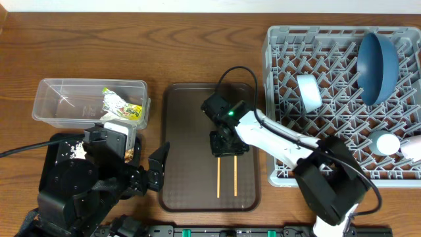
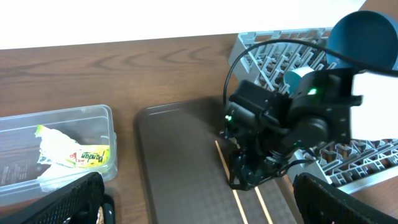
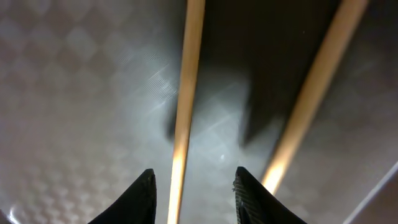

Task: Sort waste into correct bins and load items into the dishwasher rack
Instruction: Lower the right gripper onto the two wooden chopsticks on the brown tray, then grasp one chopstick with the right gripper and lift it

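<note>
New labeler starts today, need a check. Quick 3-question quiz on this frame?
1. True or false: the green-yellow wrapper lies in the clear tub.
2. How many chopsticks lie between the fingers of the right hand? A) none B) one C) both
3. Fill in: the blue plate stands in the ___.
Key: 1 true; 2 B; 3 dishwasher rack.

A: cam layout?
B: Overhead looks straight down, whole table [image 1: 131, 39]. My L wrist cam sits low, faces across brown tray [image 2: 174, 162] toward rack [image 2: 261, 46]. R wrist cam pts down, v close on chopsticks [image 3: 186, 93].
A: overlap?
B: All 3 catch chopsticks + tray.
</note>
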### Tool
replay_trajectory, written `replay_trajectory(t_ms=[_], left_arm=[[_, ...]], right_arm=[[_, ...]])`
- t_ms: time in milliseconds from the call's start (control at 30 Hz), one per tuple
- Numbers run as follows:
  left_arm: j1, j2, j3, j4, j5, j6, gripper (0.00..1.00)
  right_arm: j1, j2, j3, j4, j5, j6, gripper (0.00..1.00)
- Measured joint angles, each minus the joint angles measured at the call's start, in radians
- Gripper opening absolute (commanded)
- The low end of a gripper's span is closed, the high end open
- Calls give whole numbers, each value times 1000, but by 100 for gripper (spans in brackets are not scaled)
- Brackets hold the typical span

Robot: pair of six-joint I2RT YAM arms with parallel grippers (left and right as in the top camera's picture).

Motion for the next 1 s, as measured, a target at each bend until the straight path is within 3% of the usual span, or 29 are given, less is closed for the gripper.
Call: replay_trajectory(t_ms=[67,267,533,800,1000], left_arm=[[0,0,0,0,0,0,98],[0,0,0,0,0,0,98],[0,0,0,0,0,0,98],[0,0,0,0,0,0,98],[0,0,0,0,0,0,98]], right_arm=[[0,27,0,6,-1,29,28],[-1,56,18,5,-10,84,1],[-5,67,43,-42,-20,69,1],[-5,57,175,-116,8,-77,1],[-49,-56,254,-186,13,-195,1]])
